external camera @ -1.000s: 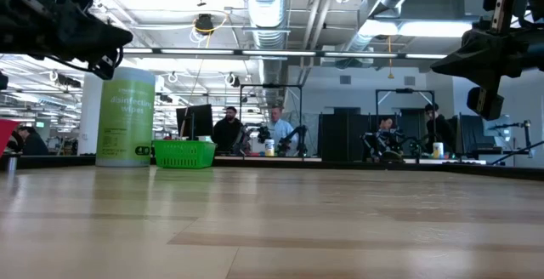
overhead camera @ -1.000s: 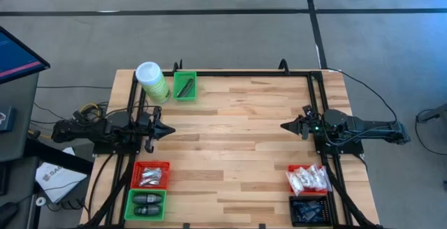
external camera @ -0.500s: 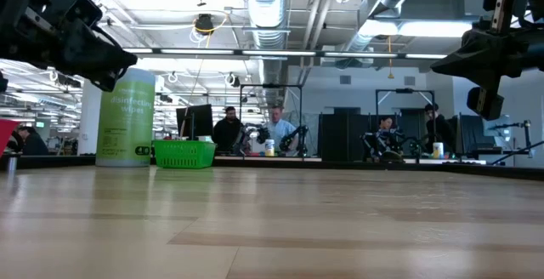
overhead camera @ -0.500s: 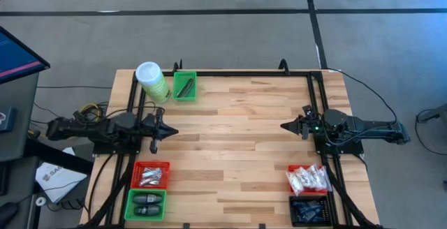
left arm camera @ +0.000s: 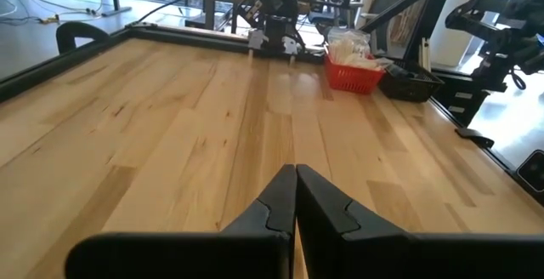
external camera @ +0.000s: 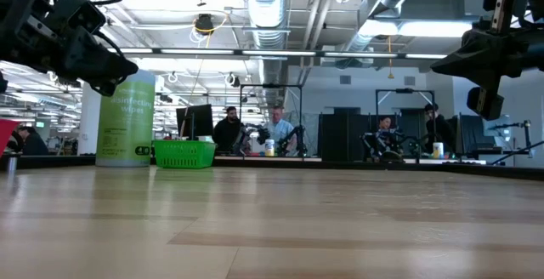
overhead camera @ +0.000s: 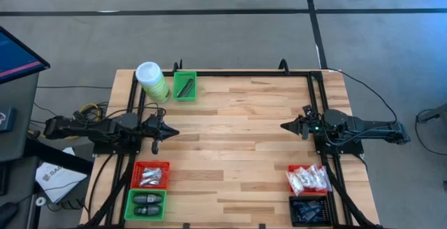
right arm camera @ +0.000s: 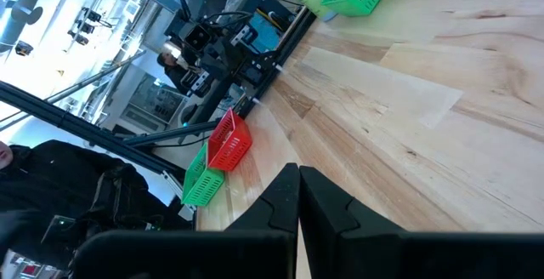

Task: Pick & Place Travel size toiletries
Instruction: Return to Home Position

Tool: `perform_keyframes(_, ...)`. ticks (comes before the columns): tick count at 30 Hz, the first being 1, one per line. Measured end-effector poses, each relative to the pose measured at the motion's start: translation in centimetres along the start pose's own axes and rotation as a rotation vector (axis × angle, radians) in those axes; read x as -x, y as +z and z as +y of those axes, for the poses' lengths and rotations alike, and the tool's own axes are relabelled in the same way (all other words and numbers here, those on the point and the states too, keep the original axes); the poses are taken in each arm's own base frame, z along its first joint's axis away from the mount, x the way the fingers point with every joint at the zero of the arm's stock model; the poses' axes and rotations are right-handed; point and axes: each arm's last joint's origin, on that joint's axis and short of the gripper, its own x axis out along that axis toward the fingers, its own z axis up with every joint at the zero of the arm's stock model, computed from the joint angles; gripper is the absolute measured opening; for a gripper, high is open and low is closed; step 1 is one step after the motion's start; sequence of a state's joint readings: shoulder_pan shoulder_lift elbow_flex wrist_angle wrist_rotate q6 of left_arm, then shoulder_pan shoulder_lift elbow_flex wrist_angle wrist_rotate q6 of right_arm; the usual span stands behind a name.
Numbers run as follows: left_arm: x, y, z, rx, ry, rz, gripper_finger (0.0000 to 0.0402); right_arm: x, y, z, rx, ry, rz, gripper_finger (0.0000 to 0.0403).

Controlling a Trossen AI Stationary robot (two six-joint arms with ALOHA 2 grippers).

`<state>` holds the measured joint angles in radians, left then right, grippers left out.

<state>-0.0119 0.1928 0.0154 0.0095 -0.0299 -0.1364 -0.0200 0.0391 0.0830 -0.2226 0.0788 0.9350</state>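
Wooden table (overhead camera: 230,138) under both arms, I read left gripper (overhead camera: 172,133) and right gripper (overhead camera: 283,126) pinched closed, empty, at opposite edges, toiletries (overhead camera: 307,180) lying in the red, green and black bins (overhead camera: 151,163)

You see your left hand (external camera: 117,71) held well above the counter (external camera: 272,219), its dark tip crossing in front of the top of the tall green canister (external camera: 126,126). The canister stands at the far edge, just beside a green bin (external camera: 183,154). Your right hand (external camera: 442,59) hangs high on the opposite side. People (external camera: 228,130) sit at desks in the room beyond.
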Motion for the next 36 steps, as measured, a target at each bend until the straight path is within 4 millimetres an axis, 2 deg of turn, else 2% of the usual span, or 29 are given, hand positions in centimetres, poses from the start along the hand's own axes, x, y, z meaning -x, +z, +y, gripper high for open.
perform_keyframes(36,0.00,0.17,-0.02,0.001,-0.002,-0.018,0.0002,0.00,0.00,0.00,0.000,0.000,0.000,0.0000)
